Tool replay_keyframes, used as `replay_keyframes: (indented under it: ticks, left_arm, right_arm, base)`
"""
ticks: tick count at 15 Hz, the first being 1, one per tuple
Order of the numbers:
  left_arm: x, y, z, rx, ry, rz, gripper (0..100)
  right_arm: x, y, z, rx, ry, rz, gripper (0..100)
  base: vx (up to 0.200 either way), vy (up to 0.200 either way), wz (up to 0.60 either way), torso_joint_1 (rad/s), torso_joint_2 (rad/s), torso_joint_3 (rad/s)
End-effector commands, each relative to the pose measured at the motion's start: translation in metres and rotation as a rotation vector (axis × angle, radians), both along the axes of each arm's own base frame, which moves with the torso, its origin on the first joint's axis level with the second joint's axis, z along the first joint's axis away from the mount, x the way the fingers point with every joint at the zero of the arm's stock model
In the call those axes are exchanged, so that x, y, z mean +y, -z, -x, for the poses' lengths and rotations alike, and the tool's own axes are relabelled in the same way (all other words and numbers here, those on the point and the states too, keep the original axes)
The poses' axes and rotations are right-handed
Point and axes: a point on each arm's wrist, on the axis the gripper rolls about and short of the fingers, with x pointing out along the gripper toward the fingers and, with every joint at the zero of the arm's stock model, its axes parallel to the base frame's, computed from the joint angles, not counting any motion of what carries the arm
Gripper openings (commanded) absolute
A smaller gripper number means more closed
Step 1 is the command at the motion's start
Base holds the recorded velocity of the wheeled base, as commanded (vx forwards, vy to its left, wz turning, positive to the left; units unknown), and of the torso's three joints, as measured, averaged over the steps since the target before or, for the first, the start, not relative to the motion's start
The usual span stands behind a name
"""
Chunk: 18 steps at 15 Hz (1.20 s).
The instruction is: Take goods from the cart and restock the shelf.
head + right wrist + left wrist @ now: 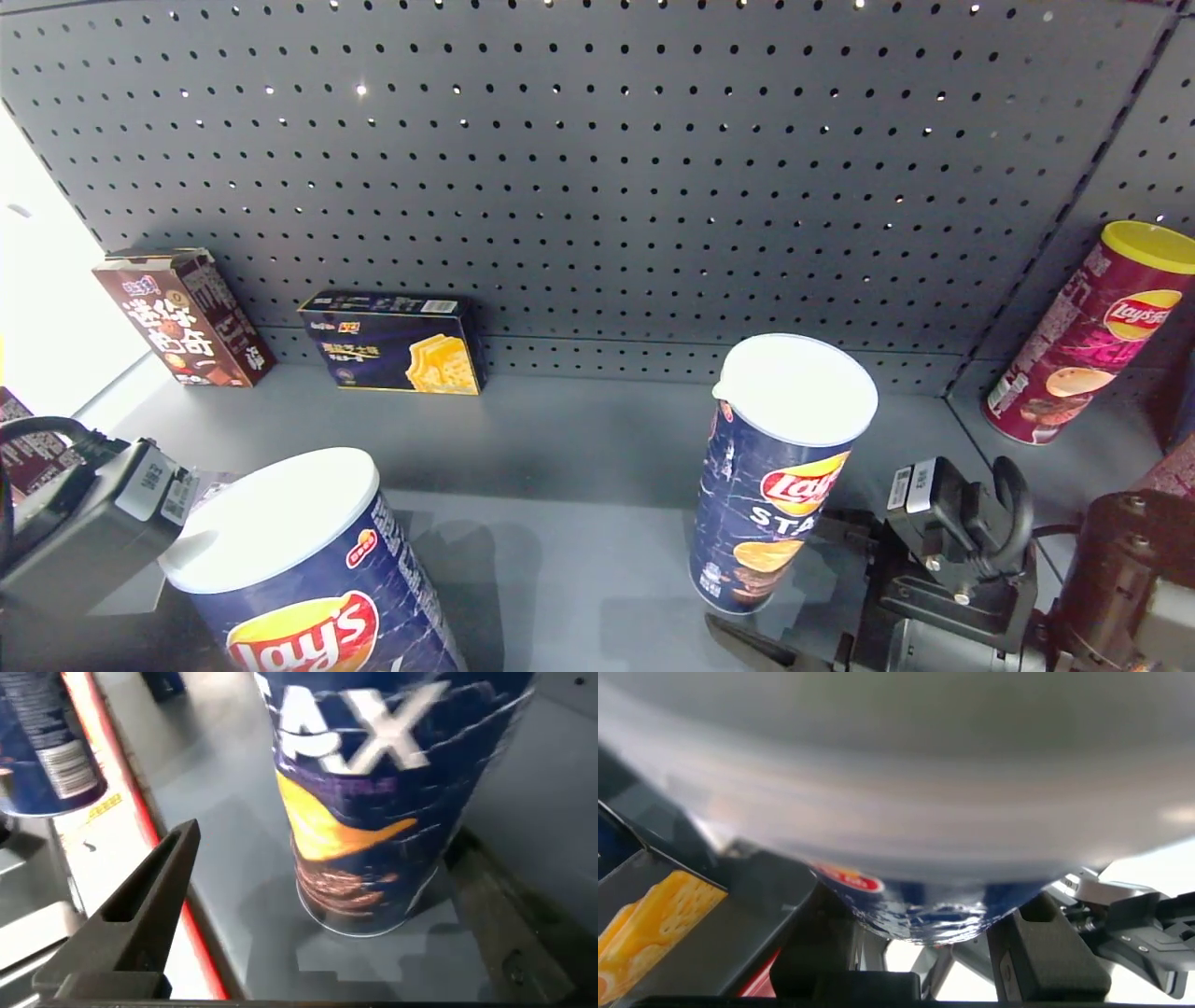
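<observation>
A blue chips can (782, 467) with a white lid stands upright on the grey shelf (560, 467), right of centre. My right gripper (770, 579) is open at its base. In the right wrist view this can (374, 812) sits between the spread fingers (140, 924), with a gap on each side. A second blue chips can (299, 569) is at the shelf's front left, and my left gripper (924, 952) is shut on it. Its white lid takes up most of the left wrist view, with dark fingers (1046, 961) on both sides.
A brown snack box (182, 317) and a dark blue cracker box (397, 343) stand against the pegboard back wall (597, 168). A purple chips can (1088, 336) leans in the neighbouring bay on the right. The shelf's front edge carries a red strip (131, 812).
</observation>
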Motion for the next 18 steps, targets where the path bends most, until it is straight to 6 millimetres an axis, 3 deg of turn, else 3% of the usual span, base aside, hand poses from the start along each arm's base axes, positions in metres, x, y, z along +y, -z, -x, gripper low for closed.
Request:
replay_keyframes:
  ticks: [1, 5, 15, 18]
  left_arm:
    - [0.0, 0.001, 0.0, 0.002, -0.001, -0.001, 0]
    - [0.0, 0.001, 0.0, 0.002, -0.001, -0.001, 0]
    - [0.001, 0.001, 0.001, 0.001, -0.005, 0.001, 0]
    - [0.002, 0.001, 0.004, -0.005, -0.005, 0.005, 0]
  right_arm:
    - [0.0, -0.001, 0.002, -0.003, -0.008, -0.003, 100]
    - [0.004, 0.0, 0.01, -0.006, -0.049, 0.003, 100]
    - [-0.008, 0.005, 0.025, -0.025, -0.071, 0.023, 100]
    - [-0.019, 0.006, 0.024, -0.023, -0.03, 0.024, 100]
  base:
    - [0.0, 0.0, 0.0, 0.0, 0.0, 0.0]
    - [0.0, 0.0, 0.0, 0.0, 0.0, 0.0]
    - [0.0, 0.0, 0.0, 0.0, 0.0, 0.0]
    - [0.0, 0.0, 0.0, 0.0, 0.0, 0.0]
